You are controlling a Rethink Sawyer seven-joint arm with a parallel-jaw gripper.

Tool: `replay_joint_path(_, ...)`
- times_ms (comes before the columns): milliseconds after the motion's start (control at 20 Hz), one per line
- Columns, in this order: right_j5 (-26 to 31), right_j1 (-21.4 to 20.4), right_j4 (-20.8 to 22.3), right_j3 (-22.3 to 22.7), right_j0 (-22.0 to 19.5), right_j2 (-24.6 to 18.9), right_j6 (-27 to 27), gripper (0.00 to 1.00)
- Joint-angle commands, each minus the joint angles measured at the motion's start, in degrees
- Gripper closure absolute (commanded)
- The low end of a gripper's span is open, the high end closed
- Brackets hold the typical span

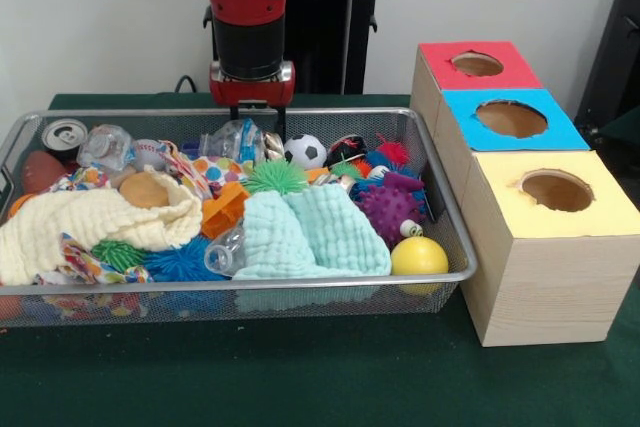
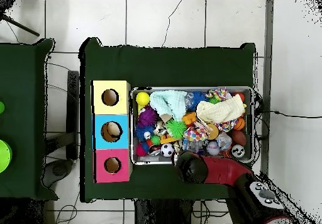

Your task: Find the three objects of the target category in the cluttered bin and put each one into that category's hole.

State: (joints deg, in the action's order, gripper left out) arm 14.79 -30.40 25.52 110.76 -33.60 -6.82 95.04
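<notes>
table (image 1: 300, 377): green cloth | on it: wire-mesh bin (image 1: 250, 292); beside it, three wooden boxes (image 1: 545, 277) in a row

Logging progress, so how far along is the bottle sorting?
Nothing looks sorted yet. At least three clear crinkly plastic bottles remain in the silver wire mesh bin. The robot's hand hangs over the bin's far edge, seemingly empty. All three remain.
</notes>
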Motion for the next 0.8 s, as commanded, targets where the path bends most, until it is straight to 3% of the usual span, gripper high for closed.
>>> replay_joint_path(50, 4.50, -4.41, 1.49, -3.75, 0.30, -4.81, -0.94, 0.00)
replay_joint_path(250, 8.51, -8.77, 1.01, -2.57, 1.91, -3.73, -1.74, 0.00)
replay_joint_path(800, 14.37, -15.33, 0.79, -0.45, 5.04, -2.24, -1.13, 0.00)
